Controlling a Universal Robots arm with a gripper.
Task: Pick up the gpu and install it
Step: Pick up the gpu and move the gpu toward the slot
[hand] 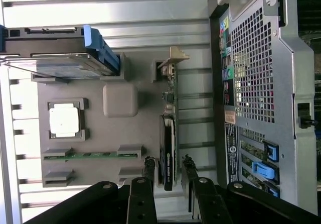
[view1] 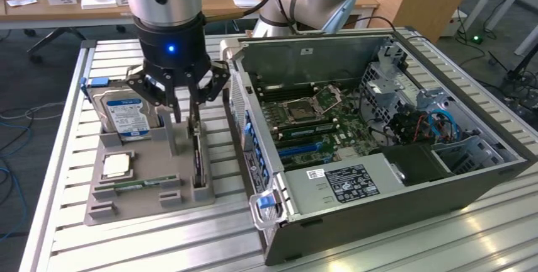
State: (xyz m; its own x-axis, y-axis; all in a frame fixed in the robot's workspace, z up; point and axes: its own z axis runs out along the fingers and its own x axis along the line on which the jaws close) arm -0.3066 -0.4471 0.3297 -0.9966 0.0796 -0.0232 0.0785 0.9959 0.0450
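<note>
While the gripper hung over the grey holder tray, its jaws stood part open and gripped nothing. The gpu stood on its long edge in a slot along the side of the tray nearest the computer case. In the wrist view one fingertip lay on each side of the dark card near one end. A narrow gap showed between card and finger on both sides, so the jaws straddled it without pressing on it. The card's pale bracket was at the far end from the fingers. The tray rested on a slatted metal table and held three other parts. A hard drive with a blue and white label stood upright in a slot at one end. A square processor chip lay flat in its recess. A narrow green memory stick lay between small clips. Just beside the tray, at the exterior view's right, the case lay on its side with the cover off. Inside it were the green motherboard, with an empty processor socket, and a labelled power supply towards the near edge.
</note>
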